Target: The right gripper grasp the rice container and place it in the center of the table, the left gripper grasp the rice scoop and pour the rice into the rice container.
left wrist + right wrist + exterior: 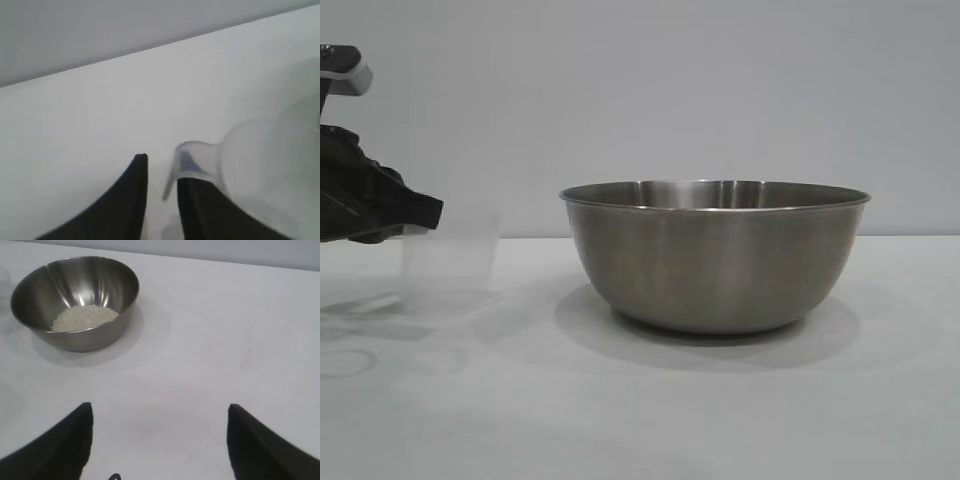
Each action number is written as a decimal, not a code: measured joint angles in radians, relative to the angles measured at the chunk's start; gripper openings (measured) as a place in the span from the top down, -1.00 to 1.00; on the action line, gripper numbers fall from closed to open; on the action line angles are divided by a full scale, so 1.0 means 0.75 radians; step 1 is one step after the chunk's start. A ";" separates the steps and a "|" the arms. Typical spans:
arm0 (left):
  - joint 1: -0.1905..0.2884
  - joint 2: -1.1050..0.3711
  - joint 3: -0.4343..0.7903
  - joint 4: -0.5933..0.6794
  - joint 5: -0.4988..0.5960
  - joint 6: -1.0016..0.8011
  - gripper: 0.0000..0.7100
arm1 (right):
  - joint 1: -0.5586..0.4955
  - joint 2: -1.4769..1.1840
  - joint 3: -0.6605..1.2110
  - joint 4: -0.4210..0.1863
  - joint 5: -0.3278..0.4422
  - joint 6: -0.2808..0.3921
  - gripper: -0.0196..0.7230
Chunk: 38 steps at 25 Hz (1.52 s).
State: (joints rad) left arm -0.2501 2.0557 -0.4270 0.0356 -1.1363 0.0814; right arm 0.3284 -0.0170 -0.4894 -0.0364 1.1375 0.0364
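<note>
exterior view: one steel bowl (pixel 715 255) stands upright on the white table (pixel 640 410), about the middle. one clear plastic cup (pixel 450 262) stands upright to its left, well apart from the bowl. one gripper shows here, the left gripper (pixel 420 215), at the left edge with its tip at the cup's rim. whether the cup holds anything cannot be told from this level.

left wrist view: two black fingers (pixel 131 200) stand a narrow gap apart. the cup's small loop handle (pixel 187 160) sits in that gap, against one finger; the other finger is clear of it, so the hold looks slack. the cup's round mouth (pixel 265 170) lies just beyond. the bowl is not seen here.

right wrist view: the right gripper (pixel 160 440) hangs over bare table with its two fingers spread wide, holding nothing, well apart from the bowl (pixel 75 300). only this view looks into the bowl: one pale heap of rice (pixel 84 317) lies on its bottom.
</note>
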 joint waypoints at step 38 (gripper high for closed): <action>0.510 -1.197 0.093 0.371 0.638 -0.387 0.30 | 0.000 0.000 0.000 0.000 0.000 0.000 -0.42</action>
State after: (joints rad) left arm 0.1326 1.1583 -0.3576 0.3136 -0.6579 -0.2090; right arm 0.3284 -0.0170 -0.4894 -0.0364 1.1375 0.0364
